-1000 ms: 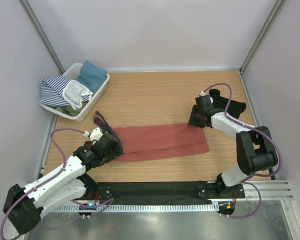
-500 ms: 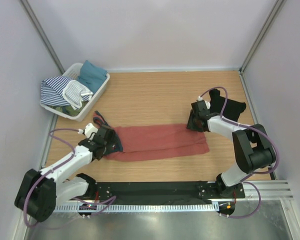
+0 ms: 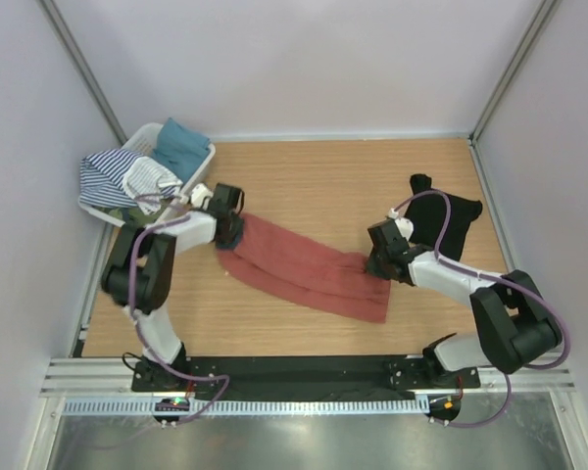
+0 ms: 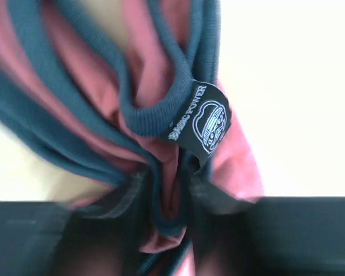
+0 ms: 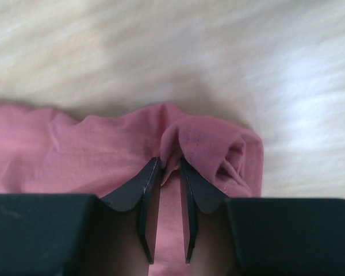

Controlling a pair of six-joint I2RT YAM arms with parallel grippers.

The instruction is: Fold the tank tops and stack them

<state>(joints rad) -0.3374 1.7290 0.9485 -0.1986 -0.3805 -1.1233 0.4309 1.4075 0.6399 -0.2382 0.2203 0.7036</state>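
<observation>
The rust-red tank top [image 3: 304,269] lies folded in a long band, slanting from back left to front right across the wooden table. My left gripper [image 3: 229,229] is shut on its strap end. In the left wrist view the navy-edged straps [image 4: 161,115] and a black label [image 4: 204,121] bunch between the fingers of the left gripper [image 4: 169,213]. My right gripper [image 3: 374,262] is shut on the hem end. In the right wrist view a fold of red cloth [image 5: 210,144] is pinched in the right gripper [image 5: 171,168]. The black tank top [image 3: 451,220] lies folded at the right.
A white plastic basket [image 3: 206,157] with striped and teal clothes stands at the back left, close to my left gripper. Grey walls close in the table on the left, right and back. Both arm bases sit on the black rail at the near edge.
My left gripper closed on the strap end and carried it back toward the basket. The right gripper tightened on the hem and moved nearer. The red top now lies slanted.
</observation>
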